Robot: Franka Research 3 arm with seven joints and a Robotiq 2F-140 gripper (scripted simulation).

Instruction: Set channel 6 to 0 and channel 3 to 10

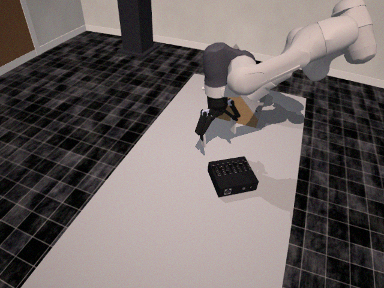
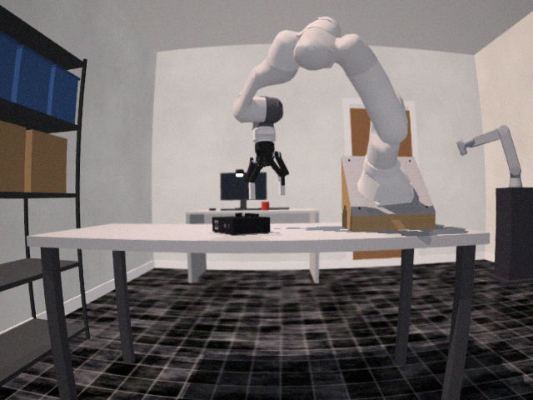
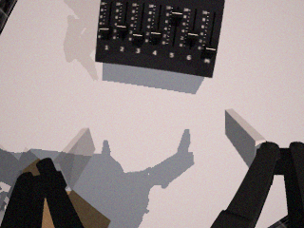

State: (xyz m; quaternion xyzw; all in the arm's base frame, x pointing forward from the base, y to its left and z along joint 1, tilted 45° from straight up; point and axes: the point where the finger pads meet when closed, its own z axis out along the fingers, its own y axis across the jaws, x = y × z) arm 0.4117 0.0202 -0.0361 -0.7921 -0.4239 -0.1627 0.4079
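Note:
The lighting desk [image 1: 232, 182] [image 2: 241, 225] is a black box standing flat on the white table [image 1: 155, 216] [image 2: 129, 237] [image 3: 64, 89]. In the wrist view its row of several faders [image 3: 155, 32] shows caps at different heights; one cap [image 3: 174, 17] sits farthest from me and the rightmost cap [image 3: 208, 51] nearest. The channel numbers are clear enough to read. My gripper [image 1: 218, 134] [image 2: 266, 189] [image 3: 157, 131] is open and empty. It hangs well above the table, short of the desk on the arm-base side, not touching it.
The arm's wooden wedge base [image 1: 245, 116] [image 2: 387, 222] stands on the table behind the gripper. The table's right edge [image 1: 294, 198] runs close past the desk. A shelf rack [image 2: 42, 172] stands off the table to the left.

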